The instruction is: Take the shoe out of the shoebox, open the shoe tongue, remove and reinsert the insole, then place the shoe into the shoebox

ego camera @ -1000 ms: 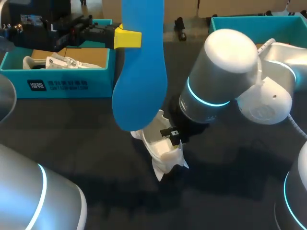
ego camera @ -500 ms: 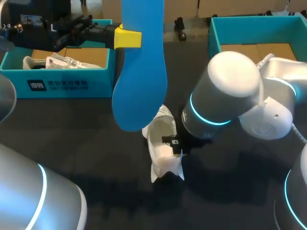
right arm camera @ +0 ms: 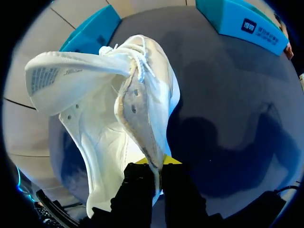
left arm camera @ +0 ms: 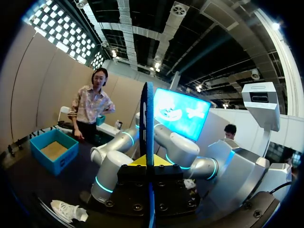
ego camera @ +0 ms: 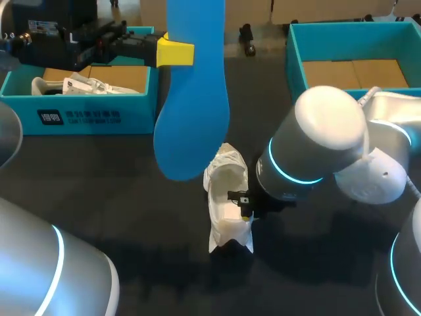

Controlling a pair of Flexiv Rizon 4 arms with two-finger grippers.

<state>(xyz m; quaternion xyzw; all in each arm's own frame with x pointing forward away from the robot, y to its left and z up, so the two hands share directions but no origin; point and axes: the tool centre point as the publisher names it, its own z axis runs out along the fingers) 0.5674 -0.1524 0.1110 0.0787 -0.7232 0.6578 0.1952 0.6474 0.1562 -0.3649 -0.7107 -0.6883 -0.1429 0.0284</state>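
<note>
Shoe point(ego camera: 227, 194), white and laced, is at the middle of the dark table point(ego camera: 99, 191), toe towards the far edge. The right gripper point(ego camera: 245, 205) is pinched narrowly on the thin wall of its opening; the right wrist view shows that wall point(right arm camera: 137, 118) running down between the gripper's point(right arm camera: 156, 166) two fingers. The blue insole point(ego camera: 194, 99) hangs upright in the air above the table, clamped around its middle by the left gripper point(ego camera: 174, 52). Edge-on, the insole point(left arm camera: 148, 118) rises from between the left gripper's point(left arm camera: 148, 161) fingers. One teal shoebox point(ego camera: 85, 117) sits at the far left corner, and another box point(ego camera: 293, 52) at the far right.
</note>
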